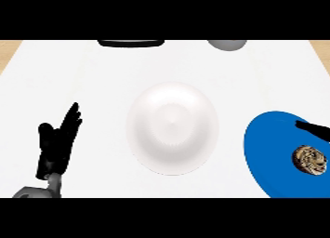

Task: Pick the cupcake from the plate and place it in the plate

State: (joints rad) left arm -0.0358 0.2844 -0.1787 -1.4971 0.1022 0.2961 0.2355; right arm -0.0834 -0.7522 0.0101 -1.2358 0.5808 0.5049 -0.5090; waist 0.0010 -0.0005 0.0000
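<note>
Cupcake (310,160) round, swirled brown, on glossy blue plate (270,153); white plate (172,128) smooth.

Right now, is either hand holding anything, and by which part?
Nothing is held. The cupcake sits on the blue plate, the right hand reaches over the plate, and the left hand rests open.

Blue plate (270,153) and right hand (318,131) cut off at right edge.

Blue plate (270,153) w/ brown-tan swirled cupcake (310,160); white plate (172,128); white counter (71,69); black hands.
</note>
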